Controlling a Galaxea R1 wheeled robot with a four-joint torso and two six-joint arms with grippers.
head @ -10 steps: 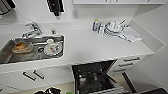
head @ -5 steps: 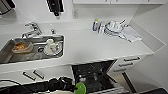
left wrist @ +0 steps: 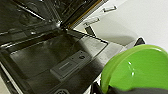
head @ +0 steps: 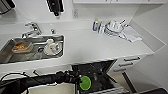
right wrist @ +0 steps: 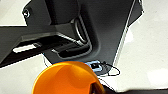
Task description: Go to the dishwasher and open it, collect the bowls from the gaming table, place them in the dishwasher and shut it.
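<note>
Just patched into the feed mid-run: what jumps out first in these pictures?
The lime-green bowl stands out, carried at the end of the left arm over the open dishwasher below the white counter. In the right wrist view an orange bowl shows large and close to the camera. On the counter, a sink holds dishes and a stack of white dishes sits near the back wall.

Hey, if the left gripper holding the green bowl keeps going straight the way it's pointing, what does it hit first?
Most likely the open dishwasher: the left gripper carries the lime-green bowl over its lowered door and dark interior, with nothing between. Depth is hard to judge here.
</note>
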